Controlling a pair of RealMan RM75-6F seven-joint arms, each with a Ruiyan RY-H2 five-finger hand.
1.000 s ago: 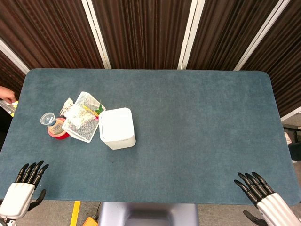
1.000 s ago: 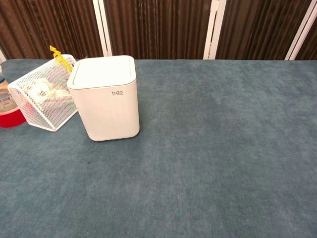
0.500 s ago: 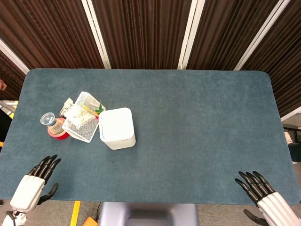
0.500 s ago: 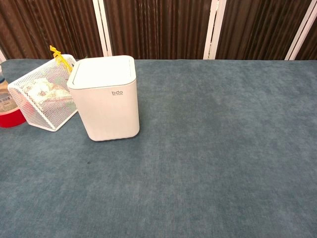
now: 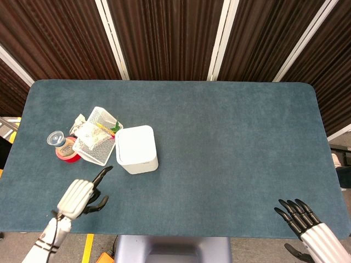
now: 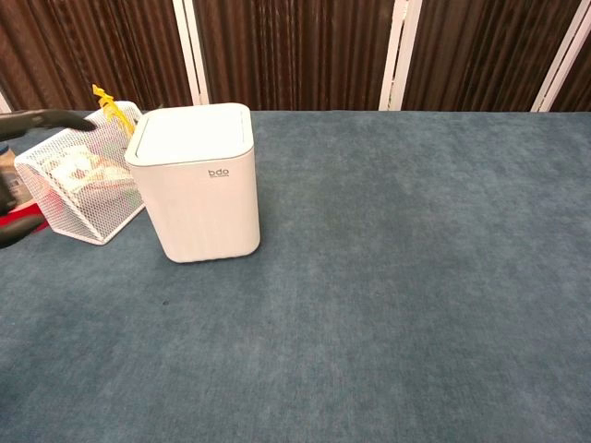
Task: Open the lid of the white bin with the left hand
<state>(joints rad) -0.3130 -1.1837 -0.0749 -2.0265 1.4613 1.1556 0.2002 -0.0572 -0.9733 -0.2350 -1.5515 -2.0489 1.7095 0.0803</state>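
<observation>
Lots of bare blue table (image 5: 230,142) lies to the right of the white bin (image 5: 136,149), all the way to the far edge and the right edge, so I have plenty of room on that side. On the bin's left side it is crowded. A white wire basket (image 5: 97,136) leans right beside the bin, tipped over, with crumpled white stuff and a bit of yellow inside. Past the basket, further from the bin, sit a red tub (image 5: 68,153) and a small clear cup (image 5: 55,138). The bin stands upright and its lid (image 6: 193,132) is down flat.

My left hand (image 5: 81,195) hangs over the table in front of the bin and a little to its left, near it but not touching. One finger points toward the bin and the others are curled in loosely. It holds nothing.

My right hand (image 5: 299,218) is well apart from the bin, at the table's near edge on the right, fingers spread and holding nothing.
</observation>
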